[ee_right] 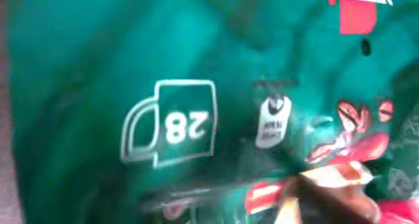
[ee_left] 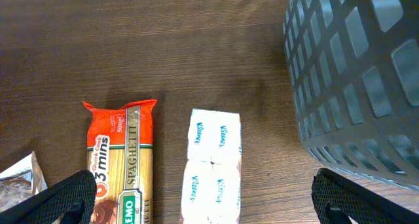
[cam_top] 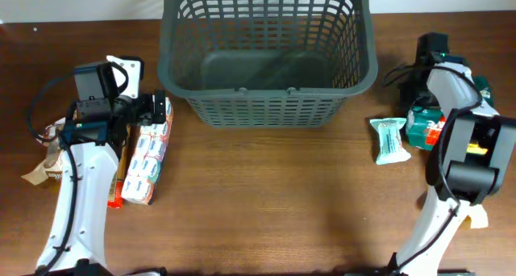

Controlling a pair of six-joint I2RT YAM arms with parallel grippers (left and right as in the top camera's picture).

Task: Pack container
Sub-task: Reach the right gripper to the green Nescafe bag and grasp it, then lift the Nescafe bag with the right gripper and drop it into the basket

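The container [cam_top: 266, 106] is a large dark grey slotted basket at the back middle of the table; it holds nothing, and its side shows in the left wrist view [ee_left: 366, 73]. My left gripper [cam_top: 151, 108] [ee_left: 209, 201] is open wide above a white tissue pack [cam_top: 147, 159] [ee_left: 213, 162], one finger on each side, not touching it. An orange spaghetti packet [cam_top: 118, 183] [ee_left: 122, 155] lies beside the pack. My right gripper [cam_top: 421, 100] is low over a green packet [cam_top: 425, 124] [ee_right: 170, 119], which fills its blurred wrist view and hides the fingers.
A small pale green and white packet [cam_top: 390, 139] lies left of the green packet. A crumpled brown packet [cam_top: 44, 161] [ee_left: 16, 181] sits at the far left. Cables hang by both arms.
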